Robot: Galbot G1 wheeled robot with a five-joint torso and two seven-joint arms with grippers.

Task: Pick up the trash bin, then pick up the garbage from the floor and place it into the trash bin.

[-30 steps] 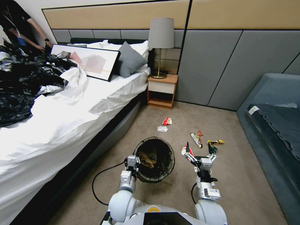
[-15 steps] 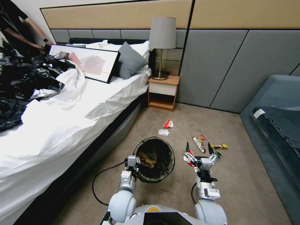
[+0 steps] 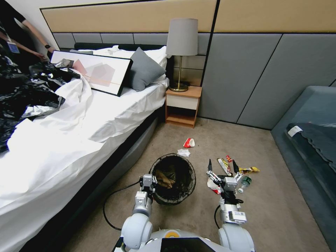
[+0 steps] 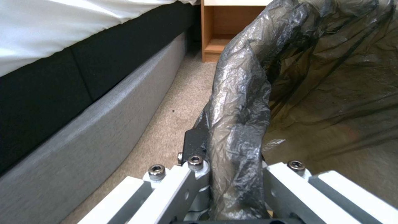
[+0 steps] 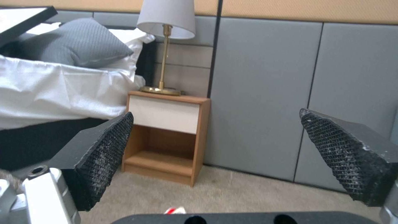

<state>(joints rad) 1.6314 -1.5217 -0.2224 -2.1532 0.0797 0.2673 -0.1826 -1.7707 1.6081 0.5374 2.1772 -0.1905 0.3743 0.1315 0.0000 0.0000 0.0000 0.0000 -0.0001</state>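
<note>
A: We start on the left. Our left gripper (image 3: 151, 182) is clamped on the rim of the trash bin (image 3: 174, 177). In the left wrist view one finger (image 4: 195, 146) sits outside the black bag liner (image 4: 238, 130) and the other is inside, with the rim pinched between them. So the bin is in our hold, right beside those fingers.

B: Then our right gripper (image 3: 222, 167). Its two fingers are wide apart and hold nothing. A crushed red-and-white cup (image 3: 212, 183) lies just below the left finger. A small green-labelled bottle (image 3: 244, 182) lies just past the right finger. The snack wrappers (image 3: 224, 165) are a little beyond the tips. Another red cup (image 3: 189, 142) and a white tissue (image 3: 183, 152) lie farther ahead, well away from both fingers.

A: How do we do this step well?

B: We think we should go for the near cup. Keep the fingers wide, come straight down so the cup is between them, then close softly so it does not slide away. Hold the bin level too.

A: Any words to read?

B: No. The wrappers and cups are too small for us to read.
</note>
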